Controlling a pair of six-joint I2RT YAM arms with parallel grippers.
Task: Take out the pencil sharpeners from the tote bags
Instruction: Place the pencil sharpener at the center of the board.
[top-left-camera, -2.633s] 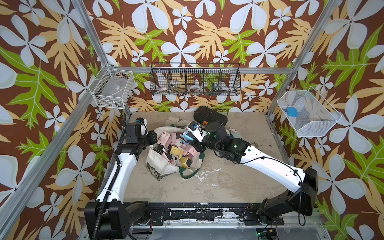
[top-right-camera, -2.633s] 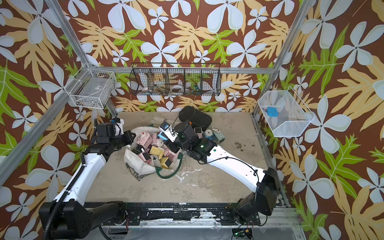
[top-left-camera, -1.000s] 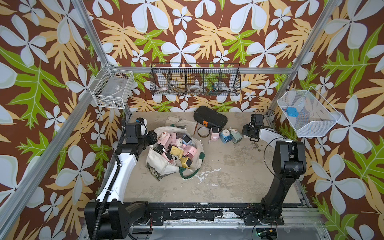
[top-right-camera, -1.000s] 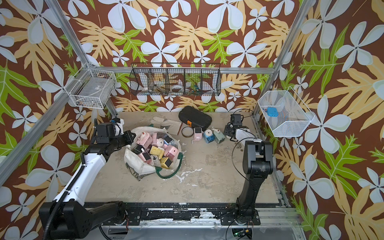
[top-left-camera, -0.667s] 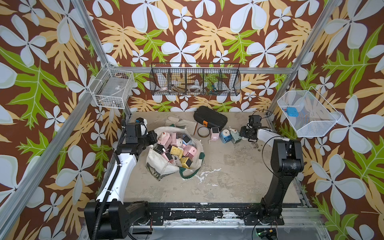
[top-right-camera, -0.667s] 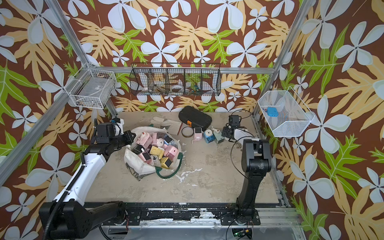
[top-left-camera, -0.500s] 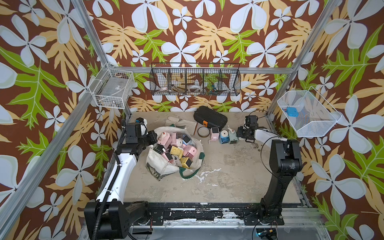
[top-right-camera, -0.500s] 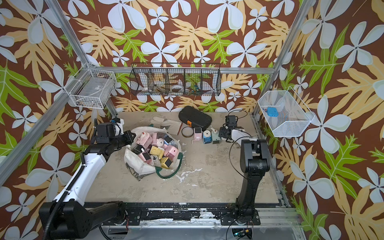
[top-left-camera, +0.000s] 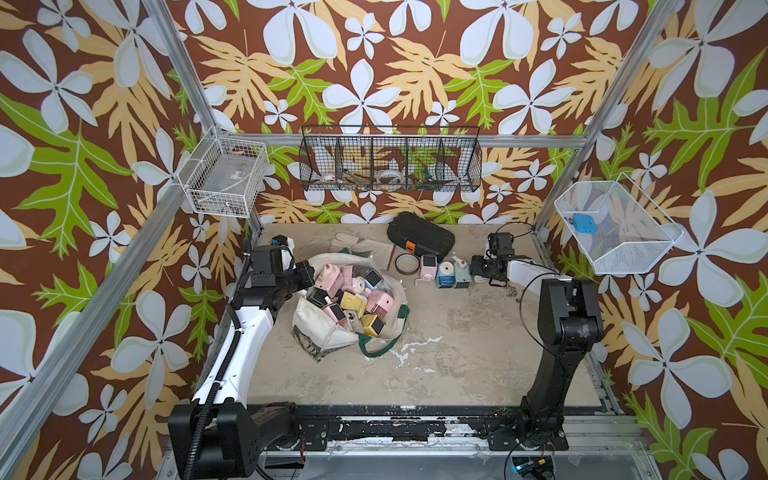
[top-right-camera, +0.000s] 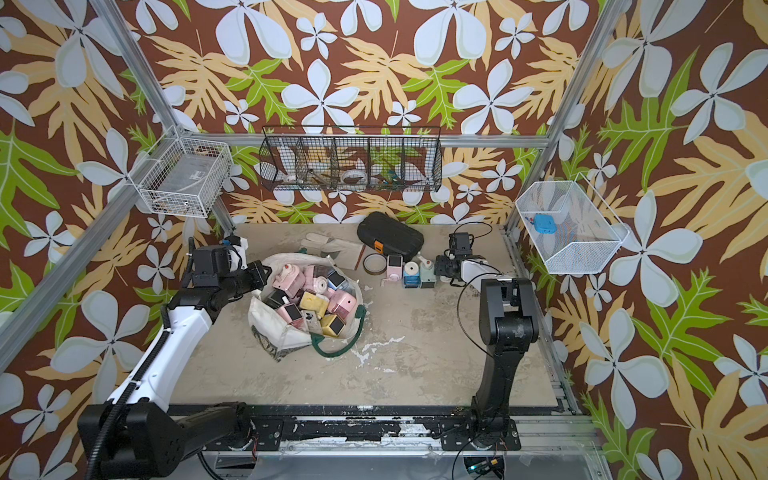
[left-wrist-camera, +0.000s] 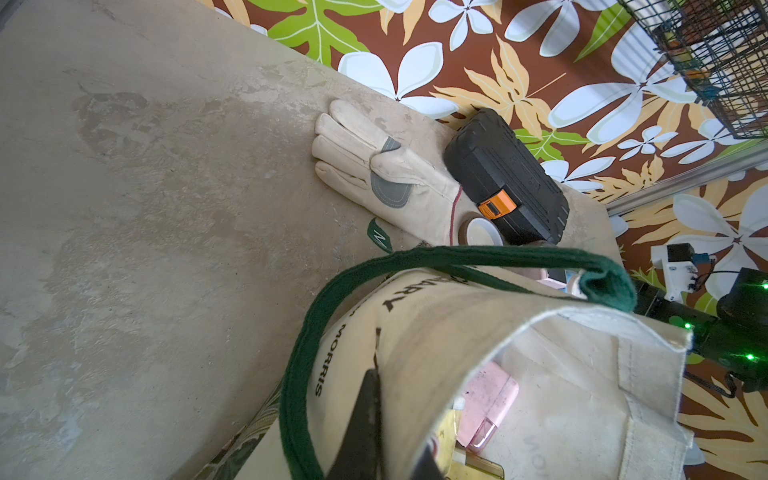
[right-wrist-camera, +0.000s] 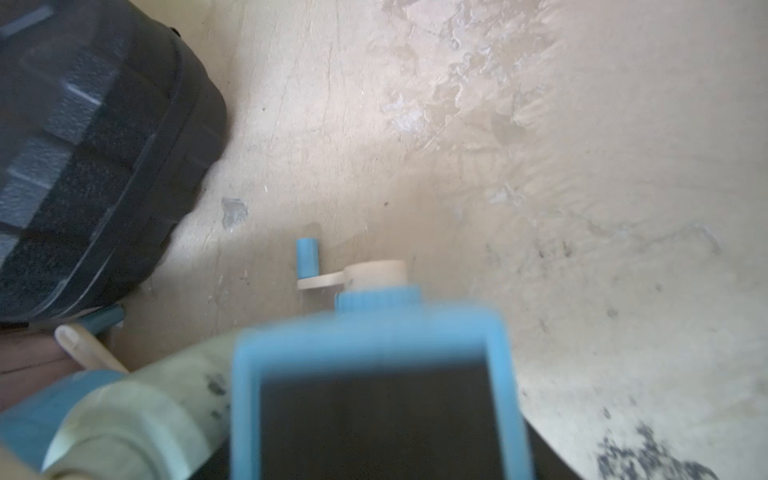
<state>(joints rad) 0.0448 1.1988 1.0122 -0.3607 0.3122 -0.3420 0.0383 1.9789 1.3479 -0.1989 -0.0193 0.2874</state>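
**Left gripper pinning the bag rim; right gripper beside the row of unloaded sharpeners**

The left gripper (top-left-camera: 306, 276) is clamping shut on the cream rim of the tote bag (top-left-camera: 328, 334). In the left wrist view one finger (left-wrist-camera: 365, 415) is pressing on the outside of the canvas, just beside the green handle (left-wrist-camera: 299, 374). The bag is lying slumped near the left edge of the table (top-left-camera: 457, 357), with its mouth facing up. The pencil sharpeners (top-left-camera: 353, 299) are filling it in a loose heap of pink, yellow and blue boxes.

The right gripper (top-left-camera: 478, 269) is sitting low near the far right corner, with a pale blue sharpener (top-left-camera: 460, 274) between its fingers. Whether its jaws are gripping it or only around it cannot be told: the right wrist view is showing that sharpener's blurred dark window (right-wrist-camera: 374, 415) between the dark fingers. A bright blue sharpener (top-left-camera: 445, 277) and a pink sharpener (top-left-camera: 429, 266) are standing next to it in a row. A tape roll (top-left-camera: 405, 264), a black case (top-left-camera: 419, 237) and a glove (top-left-camera: 365, 247) are lying along the far edge.

Judging by their look, the sharpeners are light, stiff plastic with smooth, possibly slippery faces. The flat opposite sides of the body are offering the surest hold. The thin protruding cranks look fragile and are best avoided. The canvas is soft, so the mouth would probably sag if let go, and the heap may shift as pieces are lifted.
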